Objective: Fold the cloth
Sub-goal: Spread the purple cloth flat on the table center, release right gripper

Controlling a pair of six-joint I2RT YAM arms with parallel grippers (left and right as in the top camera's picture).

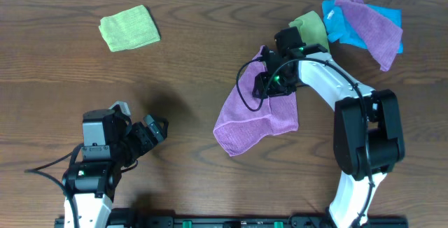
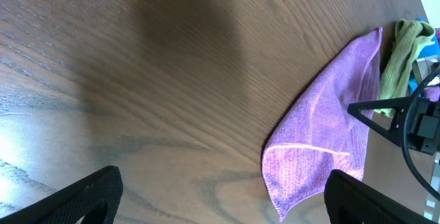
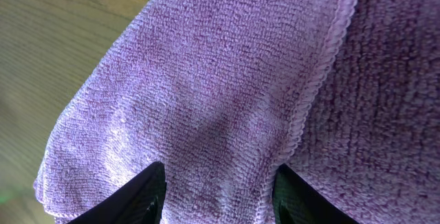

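A purple cloth [image 1: 245,123] lies crumpled in the middle of the wooden table, with its upper right part doubled over. My right gripper [image 1: 271,87] sits on that upper part. In the right wrist view the purple cloth [image 3: 206,80] fills the frame and a bunched ridge with a stitched hem sits between the right gripper's fingers [image 3: 218,193], which are closing on it. My left gripper [image 1: 155,131] is open and empty, raised over bare wood well left of the cloth. The left wrist view shows the left gripper [image 2: 220,203] with the cloth's near corner [image 2: 330,135] ahead to the right.
A folded green cloth [image 1: 129,27] lies at the back left. A pile at the back right holds an olive cloth [image 1: 309,25], a blue cloth [image 1: 350,26] and another purple cloth [image 1: 376,24]. The right arm's cable loops over the cloth.
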